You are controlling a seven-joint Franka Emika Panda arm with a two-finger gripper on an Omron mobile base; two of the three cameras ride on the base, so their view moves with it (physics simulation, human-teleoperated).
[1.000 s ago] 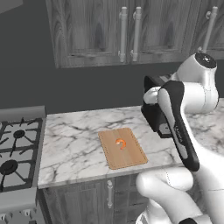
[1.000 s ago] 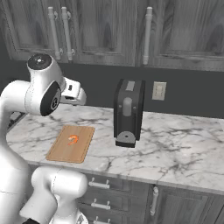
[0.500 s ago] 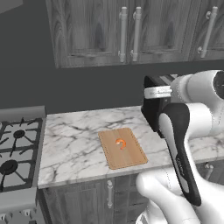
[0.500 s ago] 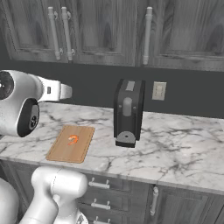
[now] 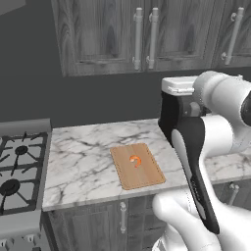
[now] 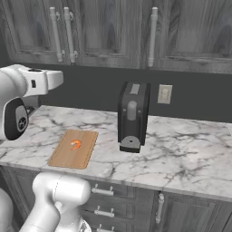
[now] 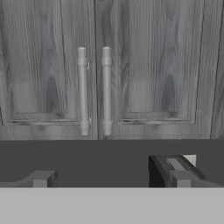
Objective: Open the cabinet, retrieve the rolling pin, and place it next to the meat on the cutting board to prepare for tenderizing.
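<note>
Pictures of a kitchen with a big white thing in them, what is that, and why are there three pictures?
The white thing is a robot arm with a two-finger gripper at its end. Two pictures come from cameras riding behind the arm, one on its left and one on its right, so they show the same kitchen from two sides. The third comes from a camera on the hand itself, looking straight at the cabinet on the wall, whose two doors are shut.

On the marble counter lies a wooden cutting board with a tiny orange piece of meat on it. Beside it stands a dark coffee machine, and a stove sits at the far end.

The gripper is open and holds nothing. Its two grey fingertips poke up at the bottom of the hand picture.
</note>
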